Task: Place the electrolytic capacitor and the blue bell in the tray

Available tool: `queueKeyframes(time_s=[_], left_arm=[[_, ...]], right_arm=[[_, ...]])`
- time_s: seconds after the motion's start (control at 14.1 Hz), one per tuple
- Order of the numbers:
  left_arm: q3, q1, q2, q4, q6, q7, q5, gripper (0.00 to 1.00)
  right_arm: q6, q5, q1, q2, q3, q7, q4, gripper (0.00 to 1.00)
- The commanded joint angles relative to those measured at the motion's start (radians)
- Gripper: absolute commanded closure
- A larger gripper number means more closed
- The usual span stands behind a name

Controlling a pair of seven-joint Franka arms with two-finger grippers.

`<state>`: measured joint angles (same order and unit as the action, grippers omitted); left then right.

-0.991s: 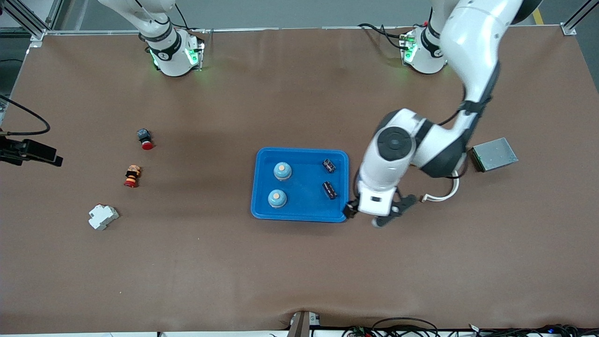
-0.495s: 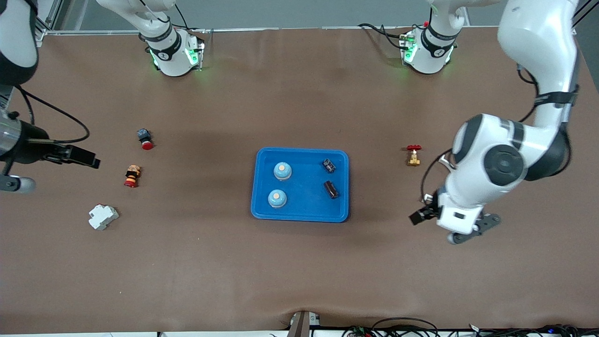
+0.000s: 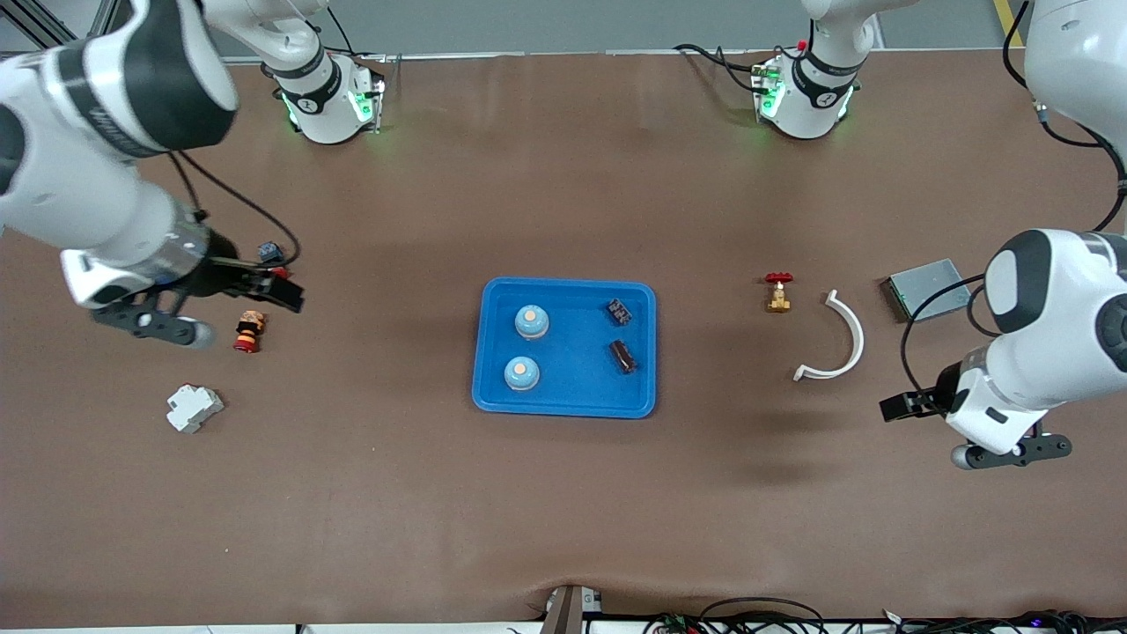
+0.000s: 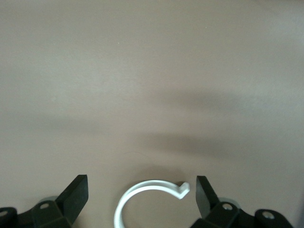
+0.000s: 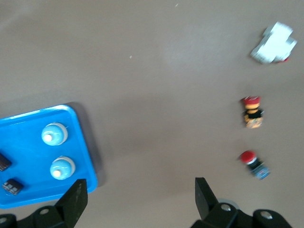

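The blue tray (image 3: 563, 407) lies mid-table and holds two blue bells (image 3: 531, 321) (image 3: 521, 373) and two dark electrolytic capacitors (image 3: 619, 310) (image 3: 622, 356). My left gripper (image 3: 898, 407) hangs open and empty over the table toward the left arm's end, apart from the tray. In the left wrist view its gripper (image 4: 141, 183) spans one end of a white curved clip (image 4: 124, 204). My right gripper (image 3: 286, 289) is open and empty over the small buttons toward the right arm's end. The right wrist view shows its gripper (image 5: 140, 187), the tray (image 5: 23, 142) and both bells (image 5: 54, 134) (image 5: 62, 167).
Toward the right arm's end lie a red-capped push button (image 3: 268, 254), an orange-and-black button (image 3: 248, 330) and a white block (image 3: 194, 408). Toward the left arm's end are a brass valve with a red handle (image 3: 777, 292), the white clip (image 3: 836, 339) and a grey metal plate (image 3: 924, 289).
The left arm swung from the tray's corner toward its own end of the table, uncovering the valve and clip. The right arm came in over the buttons. Both grippers stayed open.
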<state>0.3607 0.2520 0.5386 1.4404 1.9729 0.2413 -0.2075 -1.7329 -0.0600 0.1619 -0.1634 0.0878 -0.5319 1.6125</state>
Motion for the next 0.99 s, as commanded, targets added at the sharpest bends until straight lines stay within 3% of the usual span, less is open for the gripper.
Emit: queueKeyframes(time_s=[0.0, 0.35, 0.57, 0.92], left_arm=[[0.014, 0.01, -0.071, 0.017, -0.048, -0.049, 0.014, 0.0], [0.007, 0.004, -0.227, 0.009, -0.095, -0.1, 0.066, 0.0], [-0.003, 0.013, -0.296, 0.0, -0.12, -0.094, 0.187, 0.0], [-0.003, 0.042, -0.318, -0.023, -0.137, -0.102, 0.177, 0.0]], right_arm=[[-0.068, -0.011, 0.059, 0.035, -0.008, -0.115, 0.09, 0.0], [-0.267, -0.011, 0.197, 0.021, -0.008, -0.316, 0.239, 0.0], [-0.355, -0.011, 0.267, -0.047, -0.008, -0.422, 0.25, 0.0], [-0.485, -0.009, 0.347, -0.163, -0.01, -0.523, 0.248, 0.0]])
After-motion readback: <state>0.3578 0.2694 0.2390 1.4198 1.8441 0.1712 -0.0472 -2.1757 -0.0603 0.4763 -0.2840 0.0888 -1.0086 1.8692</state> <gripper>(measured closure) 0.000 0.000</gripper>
